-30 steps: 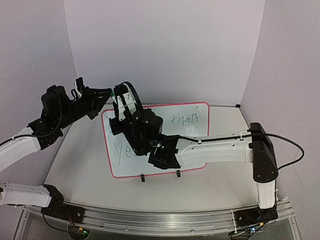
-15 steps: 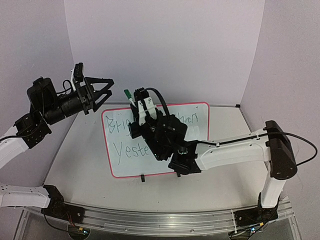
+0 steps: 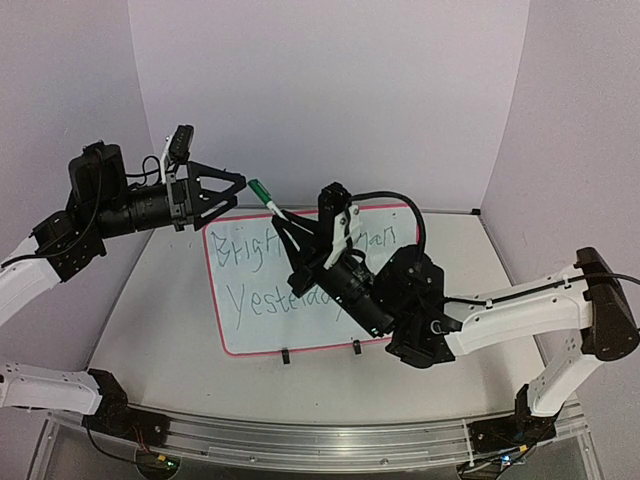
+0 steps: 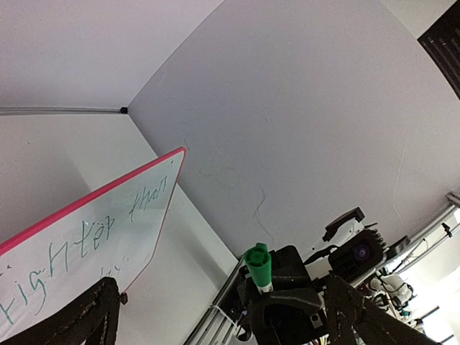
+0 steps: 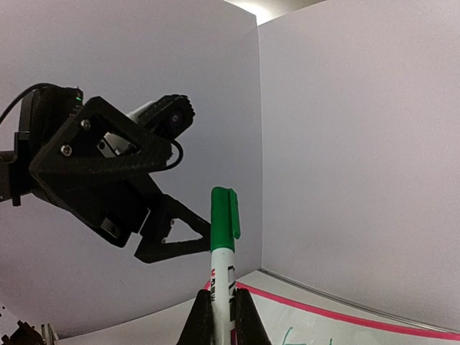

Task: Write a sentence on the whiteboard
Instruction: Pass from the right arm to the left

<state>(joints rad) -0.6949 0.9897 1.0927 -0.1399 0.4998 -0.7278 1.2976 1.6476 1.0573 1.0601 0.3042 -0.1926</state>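
Note:
The whiteboard [image 3: 262, 328], white with a pink frame, lies flat on the table. The sentence [image 3: 262, 298] is written on it in green, two lines, partly hidden behind my right arm. My right gripper [image 3: 283, 220] is shut on a white marker with a green cap [image 3: 260, 189], raised above the board and aimed at my left gripper [image 3: 238, 193]. The left one hangs open just short of the cap, not touching it. In the right wrist view the marker [image 5: 224, 244] stands upright between my fingers [image 5: 199, 322]. In the left wrist view the cap [image 4: 259, 267] points at the camera.
Two black clips [image 3: 285, 355] sit on the board's near edge. White walls close in the back and both sides. My right arm [image 3: 500, 310] stretches across the board's near right corner. A metal rail [image 3: 320, 435] runs along the front.
My left gripper has opened and let go of the cap end. The right arm has drawn back to the right with the capped marker, uncovering more of the writing.

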